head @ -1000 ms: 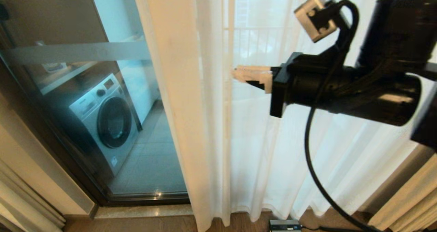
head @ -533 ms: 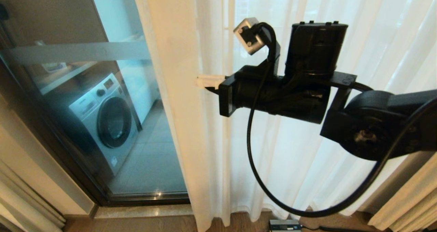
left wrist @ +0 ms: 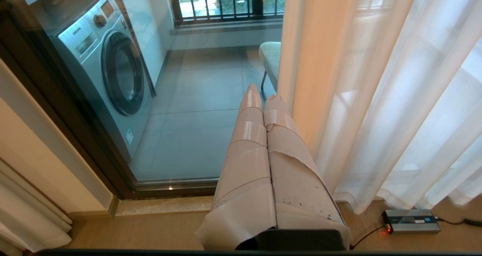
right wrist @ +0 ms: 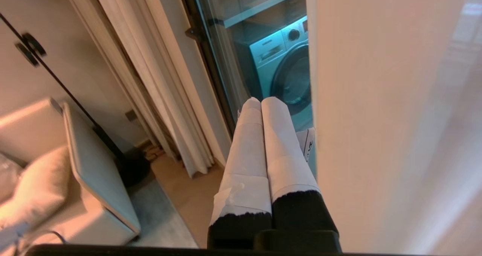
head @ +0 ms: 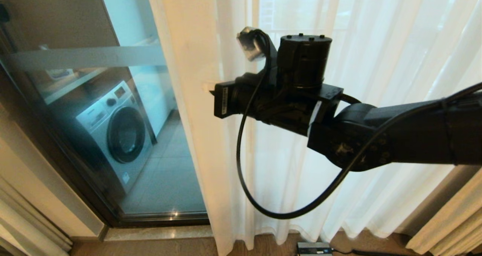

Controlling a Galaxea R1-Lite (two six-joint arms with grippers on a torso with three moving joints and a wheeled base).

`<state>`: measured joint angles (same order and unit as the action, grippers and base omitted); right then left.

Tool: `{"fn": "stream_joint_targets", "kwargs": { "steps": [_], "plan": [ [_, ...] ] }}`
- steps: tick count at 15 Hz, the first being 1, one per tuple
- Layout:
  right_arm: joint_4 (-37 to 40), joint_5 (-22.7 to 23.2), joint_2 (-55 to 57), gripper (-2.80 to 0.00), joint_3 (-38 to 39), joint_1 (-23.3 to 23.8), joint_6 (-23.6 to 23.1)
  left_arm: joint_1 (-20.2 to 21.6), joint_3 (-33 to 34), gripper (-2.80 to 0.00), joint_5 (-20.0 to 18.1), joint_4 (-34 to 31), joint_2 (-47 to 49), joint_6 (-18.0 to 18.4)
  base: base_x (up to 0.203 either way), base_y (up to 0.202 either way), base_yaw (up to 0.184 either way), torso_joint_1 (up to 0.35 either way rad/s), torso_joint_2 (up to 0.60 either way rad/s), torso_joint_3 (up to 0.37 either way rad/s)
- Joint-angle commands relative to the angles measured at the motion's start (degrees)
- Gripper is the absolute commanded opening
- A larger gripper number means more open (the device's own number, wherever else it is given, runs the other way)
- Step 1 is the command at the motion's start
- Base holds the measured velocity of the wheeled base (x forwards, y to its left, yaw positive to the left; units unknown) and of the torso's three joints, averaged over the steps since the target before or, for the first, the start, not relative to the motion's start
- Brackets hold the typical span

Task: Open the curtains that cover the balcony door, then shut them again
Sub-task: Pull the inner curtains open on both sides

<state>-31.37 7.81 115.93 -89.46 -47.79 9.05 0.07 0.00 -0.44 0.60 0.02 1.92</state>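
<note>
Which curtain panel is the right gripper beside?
The sheer white panel at its left edge, not the thick beige drapes. The right gripper is shut.

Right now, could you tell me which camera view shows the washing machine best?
The left wrist view: the washing machine appears large, door and panel clear. The head view shows it whole but smaller; the right wrist view shows part, cut off by the curtains.

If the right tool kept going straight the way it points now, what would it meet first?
Probably the curtain's free edge: the right tool, shut, points across it toward the balcony door. In the right wrist view the fabric lies close alongside, so it may only graze it; depth is unclear.
</note>
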Motion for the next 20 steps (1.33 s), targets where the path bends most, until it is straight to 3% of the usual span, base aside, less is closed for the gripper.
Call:
{"fn": "stream_joint_targets", "kwargs": {
  "steps": [1,6,7,11,15,20],
  "plan": [
    [-0.10,-0.24,2.29,-2.80,-1.88,-0.75,1.24,0.01,0.00,-2.80,0.00,0.02,-0.02,0.01,0.000,0.000,0.000,0.000,0.00,0.000],
    [-0.18,-0.42,3.43,-2.80,-2.39,-1.52,2.29,0.01,0.00,-2.80,0.00,0.02,-0.02,0.01,0.000,0.000,0.000,0.000,0.00,0.000],
    [-0.27,-0.48,3.86,0.00,-2.47,-1.86,2.54,0.01,0.00,-2.80,0.00,0.02,-0.02,0.01,0.000,0.000,0.000,0.000,0.00,0.000],
    [-0.71,-1.73,6.47,0.00,-4.12,-2.15,0.80,0.01,0.00,-2.80,0.00,0.02,-0.02,0.01,0.000,0.000,0.000,0.000,0.00,0.000],
    [-0.95,-10.29,12.08,0.00,-9.61,-2.52,-2.12,0.01,0.00,-2.80,0.00,0.02,-0.02,0.01,0.000,0.000,0.000,0.000,0.00,0.000],
    [-3.57,-12.11,17.76,0.00,-16.27,-2.78,-5.59,0.01,0.00,-2.80,0.00,0.02,-0.02,0.01,0.000,0.000,0.000,0.000,0.00,0.000]
  ]
}}
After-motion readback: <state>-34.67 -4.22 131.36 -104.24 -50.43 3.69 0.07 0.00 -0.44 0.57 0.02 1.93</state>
